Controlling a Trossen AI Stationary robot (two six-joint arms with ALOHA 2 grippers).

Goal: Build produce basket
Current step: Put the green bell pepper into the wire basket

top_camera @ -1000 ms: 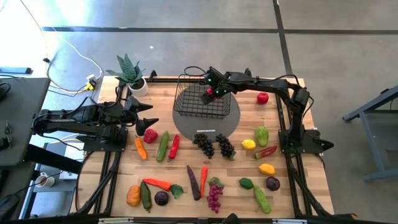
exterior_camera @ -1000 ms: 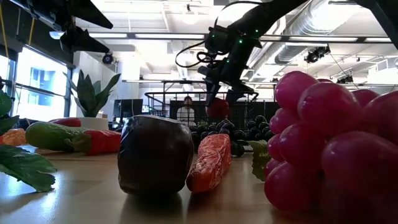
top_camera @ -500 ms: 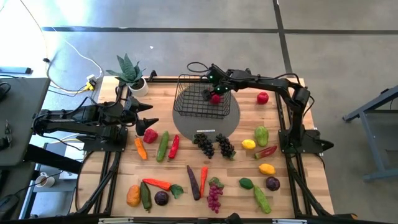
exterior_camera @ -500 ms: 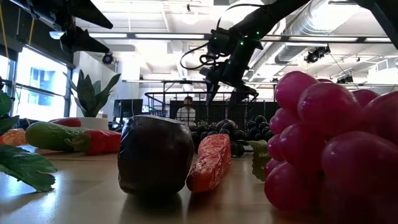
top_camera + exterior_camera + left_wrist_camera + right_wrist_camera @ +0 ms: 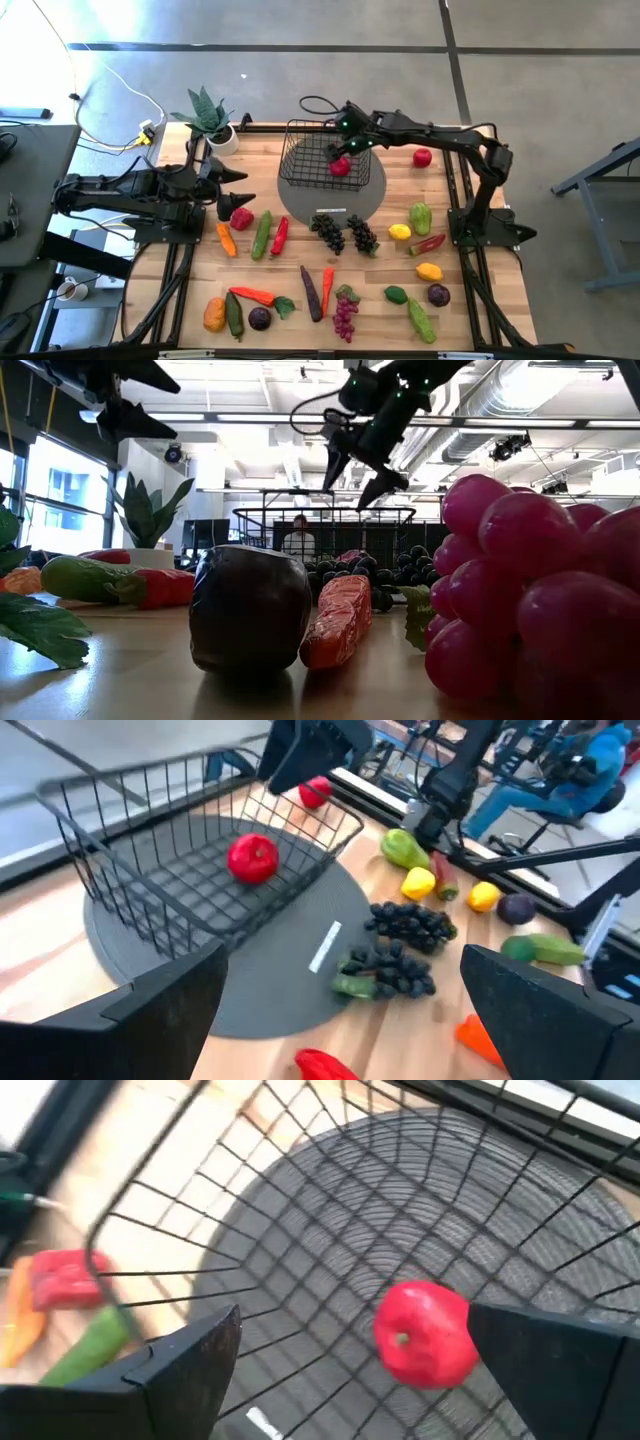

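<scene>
The black wire basket [image 5: 322, 155] stands on a flat grey disc [image 5: 335, 195] at the table's far middle. A red apple [image 5: 340, 166] lies on the basket's mesh floor [image 5: 330, 1240], and it also shows in the left wrist view as the apple [image 5: 253, 857]. My right gripper [image 5: 347, 145] hangs open above the basket, over the apple, touching nothing; in the low view this gripper's fingertips are right at the rim. My left gripper [image 5: 238, 186] waits open at the table's left, pointing toward the basket.
Produce lies across the near half: two bunches of dark grapes [image 5: 345, 234], a cucumber [image 5: 262, 233], a red pepper [image 5: 241, 217], a lemon [image 5: 400, 232] and carrots. A second red apple [image 5: 422, 157] sits right of the disc. A potted plant [image 5: 210, 120] stands far left.
My right gripper has opened and let go of the red apple, which has dropped onto the basket's floor and lies there. The gripper has then risen to about the basket's rim.
</scene>
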